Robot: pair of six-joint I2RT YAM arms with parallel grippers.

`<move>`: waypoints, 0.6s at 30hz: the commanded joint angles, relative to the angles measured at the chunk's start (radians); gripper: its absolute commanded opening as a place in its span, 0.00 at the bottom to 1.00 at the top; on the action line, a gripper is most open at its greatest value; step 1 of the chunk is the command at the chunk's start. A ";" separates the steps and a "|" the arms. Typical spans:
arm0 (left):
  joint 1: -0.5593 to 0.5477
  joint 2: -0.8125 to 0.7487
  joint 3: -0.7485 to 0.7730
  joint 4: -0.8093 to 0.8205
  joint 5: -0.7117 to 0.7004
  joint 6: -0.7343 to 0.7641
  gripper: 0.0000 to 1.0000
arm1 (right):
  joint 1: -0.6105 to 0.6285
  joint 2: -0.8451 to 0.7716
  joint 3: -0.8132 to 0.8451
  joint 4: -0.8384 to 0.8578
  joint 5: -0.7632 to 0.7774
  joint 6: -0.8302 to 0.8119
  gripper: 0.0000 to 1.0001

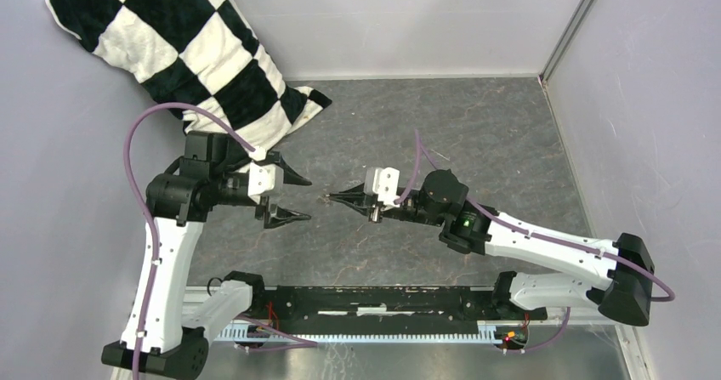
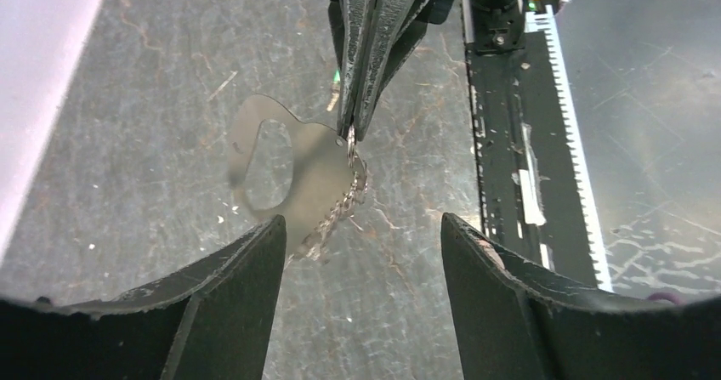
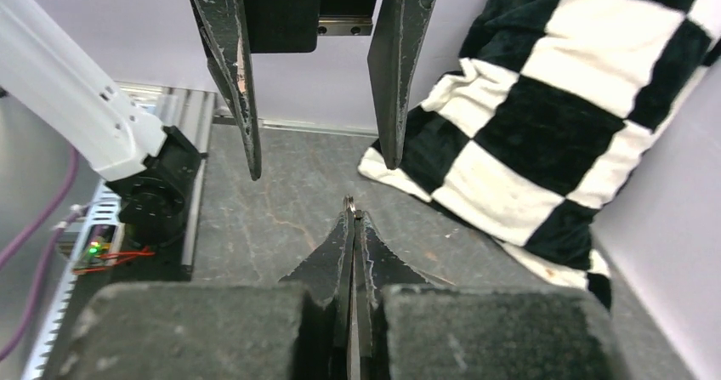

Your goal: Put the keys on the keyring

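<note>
In the left wrist view the keyring (image 2: 316, 172) is a flat silvery loop with an oval hole and a short chain along its right edge. It hangs high above the table from the tips of my right gripper (image 2: 349, 133), which is shut on its top end. My left gripper (image 2: 361, 227) stands open facing it, one finger on each side, touching nothing. From above, the right gripper (image 1: 327, 197) points at the gap of the left gripper (image 1: 302, 198). A tiny green speck (image 2: 337, 76) shows beside the right fingers; I cannot tell whether it belongs to the keys.
A black-and-white checkered cushion (image 1: 183, 40) lies at the back left, close behind the left arm. Grey walls close in the dark table (image 1: 476, 142) on three sides. A black rail (image 1: 374, 299) with a toothed strip runs along the near edge.
</note>
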State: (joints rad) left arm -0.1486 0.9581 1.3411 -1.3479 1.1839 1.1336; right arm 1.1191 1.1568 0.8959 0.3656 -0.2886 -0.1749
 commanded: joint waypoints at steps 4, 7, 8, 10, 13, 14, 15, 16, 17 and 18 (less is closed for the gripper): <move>-0.022 -0.039 -0.074 0.391 0.055 -0.321 0.69 | 0.020 -0.013 0.004 0.081 0.090 -0.136 0.01; -0.039 -0.025 -0.074 0.394 0.051 -0.317 0.65 | 0.030 -0.004 0.016 0.079 0.092 -0.151 0.00; -0.042 -0.021 -0.073 0.395 0.050 -0.312 0.63 | 0.036 -0.003 0.020 0.079 0.096 -0.156 0.01; -0.047 -0.014 -0.069 0.394 0.056 -0.314 0.59 | 0.046 -0.002 0.027 0.077 0.101 -0.168 0.00; -0.064 -0.007 -0.052 0.391 0.063 -0.339 0.53 | 0.062 0.004 0.041 0.067 0.109 -0.184 0.00; -0.072 -0.005 -0.044 0.379 0.062 -0.334 0.50 | 0.067 0.004 0.046 0.064 0.116 -0.190 0.01; -0.080 -0.003 -0.032 0.354 0.061 -0.318 0.48 | 0.070 0.005 0.049 0.062 0.118 -0.194 0.00; -0.088 -0.001 -0.024 0.323 0.057 -0.288 0.46 | 0.074 0.004 0.052 0.062 0.120 -0.197 0.01; -0.096 0.001 -0.016 0.294 0.051 -0.261 0.46 | 0.080 0.004 0.054 0.063 0.123 -0.203 0.01; -0.105 0.002 -0.011 0.269 0.041 -0.241 0.46 | 0.085 0.006 0.057 0.060 0.127 -0.207 0.00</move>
State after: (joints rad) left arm -0.2245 0.9562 1.2762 -1.0080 1.2098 0.8536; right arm 1.1851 1.1622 0.8925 0.3752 -0.1898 -0.3443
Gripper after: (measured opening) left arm 0.464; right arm 0.010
